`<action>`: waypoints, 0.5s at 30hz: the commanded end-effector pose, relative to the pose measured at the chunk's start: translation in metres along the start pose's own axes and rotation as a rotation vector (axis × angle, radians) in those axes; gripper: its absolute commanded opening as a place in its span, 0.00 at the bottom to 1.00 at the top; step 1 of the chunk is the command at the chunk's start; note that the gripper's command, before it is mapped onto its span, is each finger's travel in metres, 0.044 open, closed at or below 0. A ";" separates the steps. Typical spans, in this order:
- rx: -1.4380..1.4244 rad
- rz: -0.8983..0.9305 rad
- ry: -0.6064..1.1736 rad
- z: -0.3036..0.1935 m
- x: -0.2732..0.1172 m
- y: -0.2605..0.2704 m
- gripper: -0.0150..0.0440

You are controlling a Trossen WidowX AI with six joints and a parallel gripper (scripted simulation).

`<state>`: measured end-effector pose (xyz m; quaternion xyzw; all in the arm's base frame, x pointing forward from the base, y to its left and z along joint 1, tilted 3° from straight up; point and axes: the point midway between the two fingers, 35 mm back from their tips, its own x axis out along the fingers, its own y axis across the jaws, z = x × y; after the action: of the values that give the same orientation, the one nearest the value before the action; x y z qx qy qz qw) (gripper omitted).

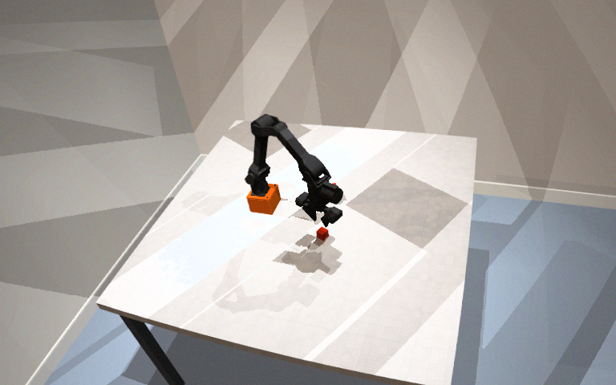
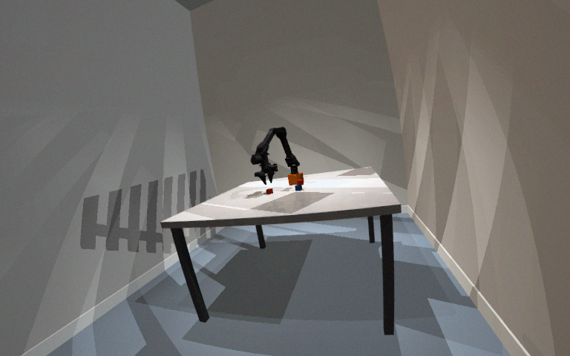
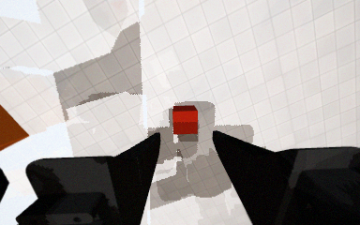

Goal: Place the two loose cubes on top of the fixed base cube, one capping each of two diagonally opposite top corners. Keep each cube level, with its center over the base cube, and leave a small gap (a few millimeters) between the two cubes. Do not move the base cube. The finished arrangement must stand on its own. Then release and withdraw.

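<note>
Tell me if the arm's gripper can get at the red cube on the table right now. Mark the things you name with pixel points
Probably yes: the gripper (image 1: 320, 222) (image 2: 267, 183) (image 3: 187, 135) is open above the red cube (image 1: 322, 233) (image 2: 269, 191) (image 3: 185, 121), with nothing visible between them.

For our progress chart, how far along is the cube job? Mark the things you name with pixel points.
Done: one red cube (image 2: 300, 182) sits on the blue base cube (image 2: 298, 188). In hand: nothing; the open claw (image 1: 320, 223) (image 2: 267, 182) (image 3: 187, 135) hovers above the second red cube (image 1: 322, 233) (image 2: 269, 191) (image 3: 185, 121). Left: lift it, cap the opposite corner, withdraw.
</note>
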<state>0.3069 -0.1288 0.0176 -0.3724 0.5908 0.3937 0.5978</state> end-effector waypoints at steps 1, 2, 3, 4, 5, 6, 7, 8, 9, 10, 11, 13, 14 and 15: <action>-0.007 -0.006 0.003 0.000 0.008 0.000 0.70; -0.007 -0.006 0.003 0.000 0.011 0.000 0.70; -0.007 -0.006 0.003 0.000 0.015 0.000 0.70; -0.007 -0.006 0.003 0.000 0.019 0.000 0.70; -0.007 -0.006 0.003 0.000 0.021 0.000 0.70; -0.007 -0.006 0.003 0.000 0.022 0.000 0.70; -0.007 -0.006 0.003 0.000 0.022 0.000 0.70; -0.007 -0.006 0.003 0.000 0.022 0.000 0.70; -0.007 -0.006 0.003 0.000 0.023 0.000 0.70; -0.007 -0.006 0.003 0.000 0.023 0.000 0.70; -0.007 -0.006 0.003 0.000 0.025 0.000 0.70; -0.007 -0.006 0.003 0.000 0.028 0.000 0.70; -0.007 -0.006 0.003 0.000 0.030 0.000 0.70; -0.007 -0.006 0.003 0.000 0.031 0.000 0.70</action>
<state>0.3094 -0.1293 -0.0067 -0.3778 0.5872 0.3895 0.6006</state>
